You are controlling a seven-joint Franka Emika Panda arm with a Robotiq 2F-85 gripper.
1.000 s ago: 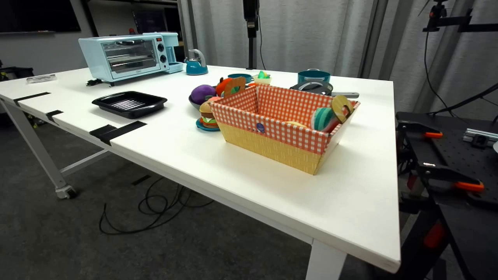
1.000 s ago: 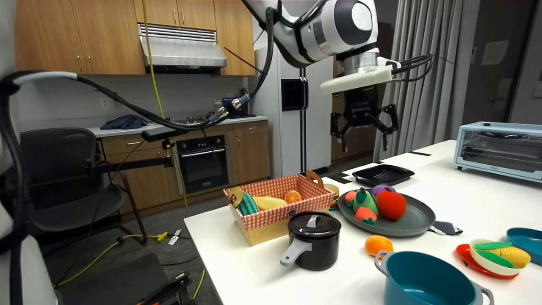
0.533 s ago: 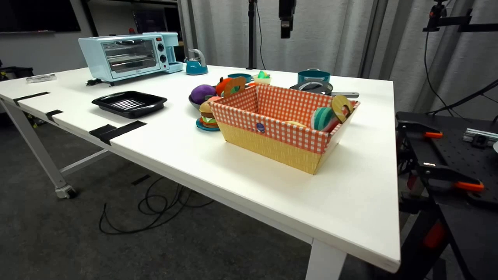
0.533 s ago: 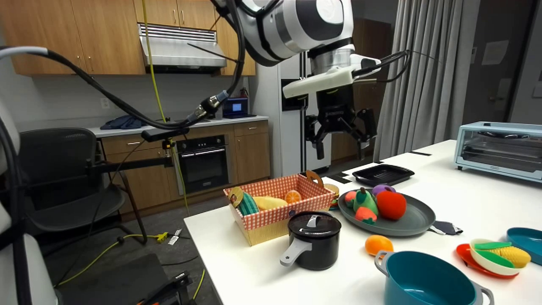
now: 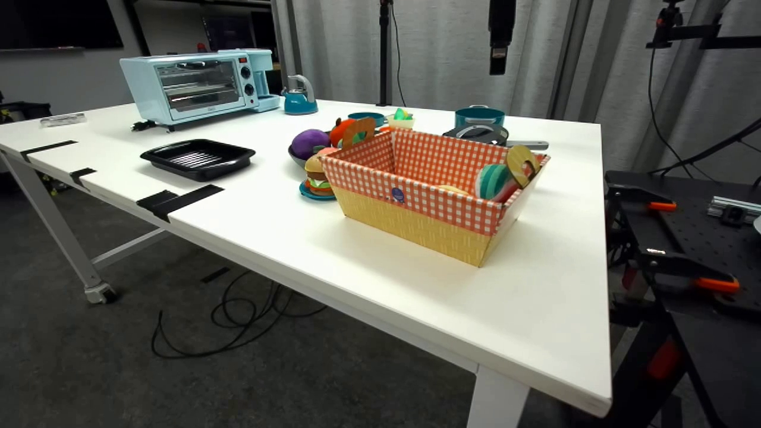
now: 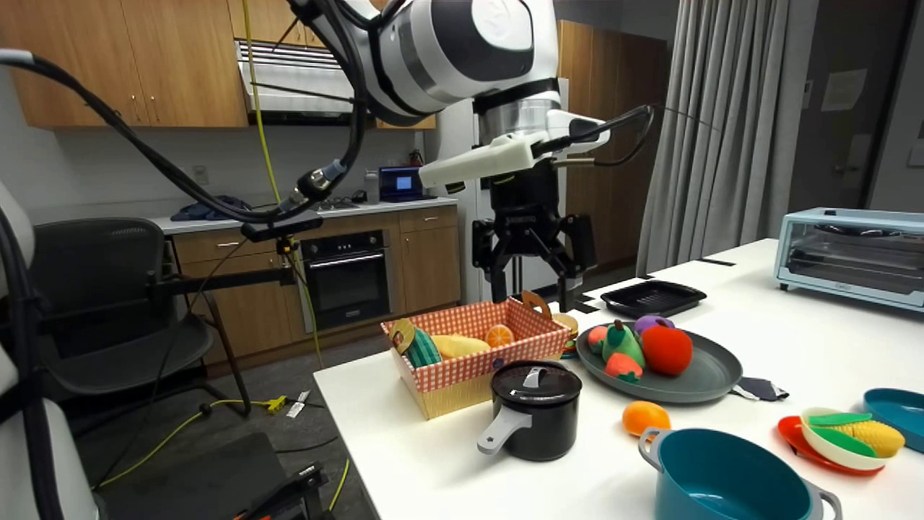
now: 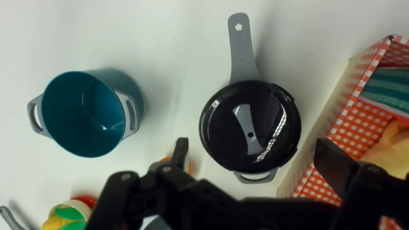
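Observation:
My gripper (image 6: 533, 292) stands open, pointing down, with nothing between its fingers (image 7: 181, 150). In the wrist view a lidded black pot (image 7: 223, 137) lies below and between the fingers, apart from them; its grey handle (image 7: 241, 48) points to the top. One finger overlaps the checked basket (image 7: 354, 121) in that view, and the other partly covers an orange fruit (image 7: 190, 167). The basket (image 5: 416, 232) holds a striped watermelon piece (image 6: 423, 349), a yellow item (image 6: 459, 346) and an orange slice (image 6: 499, 335). An exterior view shows only a fingertip (image 5: 498, 59), high above the table.
A teal pot (image 6: 729, 469) stands near the orange (image 6: 645, 417). Behind them sits a grey pan (image 6: 711, 383) with several toy fruits. A bowl of toy corn (image 6: 866, 438), a black tray (image 5: 199, 159) and a blue toaster oven (image 5: 196, 89) are also on the table.
In an exterior view my gripper has moved left and down, from above the black tray toward the basket and black pot. It has stayed open. The objects have not moved.

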